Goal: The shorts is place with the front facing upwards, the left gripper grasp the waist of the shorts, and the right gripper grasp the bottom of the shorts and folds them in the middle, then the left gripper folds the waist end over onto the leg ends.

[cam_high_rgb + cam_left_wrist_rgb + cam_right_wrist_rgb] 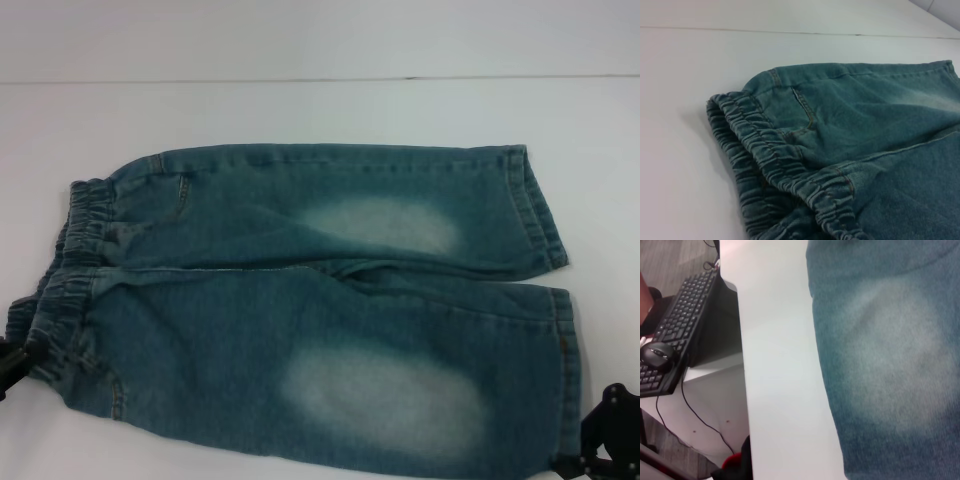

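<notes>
1. A black keyboard point(677, 332) and a black mouse point(657, 355) were seen on a lower side desk point(715, 372) beside the white table point(320, 110); a dark cable point(700, 422) was seen hanging below that desk, well apart from the garment.
2. Nothing was seen lying on top of the shorts point(320, 310), which were spread flat on the table, waist toward the robot's left and hems toward its right.
3. The shorts were shown as teal-blue washed denim; one pale faded patch point(385, 225) was counted on the far leg and one on the near leg point(385, 400), two in all.
4. The waist of the shorts point(75, 265) was seen as a puckered, gathered elastic band, with its layers slightly parted in the left wrist view point(775, 165).
5. One slanted pocket opening point(802, 102) with pale stitching was seen just beside the band.
6. The bottom of the shorts point(555, 290) was seen as two straight stitched hems, the far one angled slightly away from the near one.
7. The left gripper point(12, 365) was seen at the near corner of the waistband; whether its pincer was spread or pressed together could not be told.
8. The right gripper point(608, 440) was seen just beside the near hem corner; the state of its pincer could not be told either.
</notes>
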`<control>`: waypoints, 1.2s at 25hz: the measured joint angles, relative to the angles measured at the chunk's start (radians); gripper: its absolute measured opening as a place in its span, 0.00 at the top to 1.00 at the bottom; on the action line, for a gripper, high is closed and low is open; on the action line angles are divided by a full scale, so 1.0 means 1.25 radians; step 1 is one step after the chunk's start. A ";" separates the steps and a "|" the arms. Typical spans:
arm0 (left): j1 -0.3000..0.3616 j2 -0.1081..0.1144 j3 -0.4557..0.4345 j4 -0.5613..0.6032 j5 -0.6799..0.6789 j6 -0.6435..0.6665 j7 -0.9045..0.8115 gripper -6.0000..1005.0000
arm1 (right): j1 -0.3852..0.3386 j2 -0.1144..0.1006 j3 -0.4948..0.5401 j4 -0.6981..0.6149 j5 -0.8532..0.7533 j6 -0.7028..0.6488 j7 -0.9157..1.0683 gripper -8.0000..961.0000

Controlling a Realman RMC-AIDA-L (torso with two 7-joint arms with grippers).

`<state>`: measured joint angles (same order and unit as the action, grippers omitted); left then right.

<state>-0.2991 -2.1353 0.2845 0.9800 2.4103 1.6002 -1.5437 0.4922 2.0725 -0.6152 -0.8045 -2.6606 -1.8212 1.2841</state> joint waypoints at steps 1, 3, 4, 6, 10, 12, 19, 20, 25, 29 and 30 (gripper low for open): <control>0.000 0.000 0.001 0.000 0.000 0.001 0.000 0.94 | -0.002 -0.002 0.002 -0.003 0.001 -0.007 0.000 0.95; 0.001 0.000 0.000 0.001 0.005 0.006 -0.003 0.94 | -0.009 -0.006 0.006 -0.015 0.002 -0.027 0.002 0.96; 0.001 0.000 -0.001 0.003 0.009 0.012 -0.005 0.94 | -0.015 -0.006 0.006 -0.027 0.002 -0.040 0.003 0.96; 0.004 0.000 -0.004 0.007 0.021 0.027 -0.007 0.94 | -0.029 -0.003 0.009 -0.057 0.003 -0.066 0.003 0.96; 0.012 0.000 -0.006 0.015 0.051 0.065 -0.009 0.94 | -0.059 0.008 0.006 -0.112 0.002 -0.114 0.001 0.96; 0.019 -0.002 -0.007 0.027 0.058 0.081 -0.013 0.94 | -0.071 0.010 0.005 -0.126 0.002 -0.126 0.001 0.96; 0.023 -0.009 -0.047 0.073 0.053 0.129 -0.029 0.94 | -0.081 0.005 0.045 -0.137 0.016 -0.128 -0.011 0.96; 0.017 -0.007 -0.056 0.075 0.050 0.131 -0.036 0.94 | -0.080 0.002 0.059 -0.139 0.023 -0.129 -0.014 0.96; -0.020 -0.001 -0.065 0.075 0.023 0.136 -0.070 0.94 | -0.065 -0.019 0.124 -0.163 0.066 -0.127 -0.017 0.96; -0.075 0.000 -0.061 0.073 0.013 0.135 -0.109 0.94 | -0.035 -0.024 0.153 -0.188 0.130 -0.115 -0.012 0.96; -0.089 0.000 -0.062 0.073 0.013 0.133 -0.118 0.94 | -0.025 -0.024 0.156 -0.190 0.149 -0.101 -0.008 0.96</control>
<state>-0.4100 -2.1355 0.2066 1.0706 2.4270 1.7665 -1.6915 0.4609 2.0431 -0.4199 -1.0426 -2.4744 -1.9476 1.2742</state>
